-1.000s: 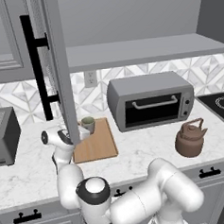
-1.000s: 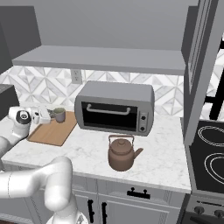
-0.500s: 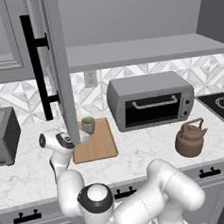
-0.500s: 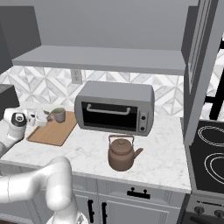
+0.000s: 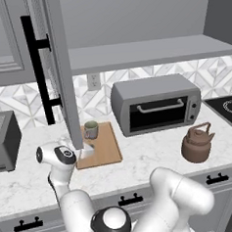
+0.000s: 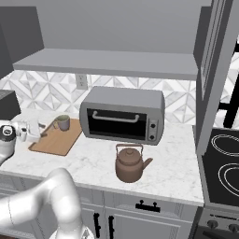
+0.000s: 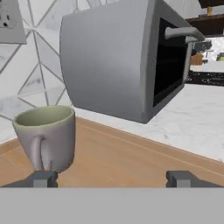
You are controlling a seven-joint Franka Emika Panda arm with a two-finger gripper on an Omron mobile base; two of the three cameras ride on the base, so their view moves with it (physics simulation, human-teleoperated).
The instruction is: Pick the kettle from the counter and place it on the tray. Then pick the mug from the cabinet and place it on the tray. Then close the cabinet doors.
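Note:
The beige mug [image 5: 91,130] [image 6: 62,123] [image 7: 46,138] stands upright at the back of the wooden tray [image 5: 101,149] [image 6: 52,142] [image 7: 131,155]. My gripper [image 5: 86,150] [image 6: 33,130] [image 7: 113,179] hovers low over the tray's left end, open, its fingertips [image 7: 44,178] just short of the mug and holding nothing. On the white counter [image 5: 150,157], right of the tray, sits the brown kettle [image 5: 198,144] [image 6: 130,163]. Both cabinet doors [image 5: 56,68] [image 6: 218,70] stand open, with the grey shelf [image 5: 143,52] bare.
A grey toaster oven [image 5: 156,104] [image 6: 123,114] [image 7: 118,57] stands between tray and kettle against the tiled wall. At the far left is a toaster [image 5: 4,140]. A black stove [image 6: 224,165] borders the counter on the right. The open left door hangs above the tray's left edge.
The jaws have spread wide and let go of the mug, which stays on the tray. The hand has drawn back a little toward the left and down.

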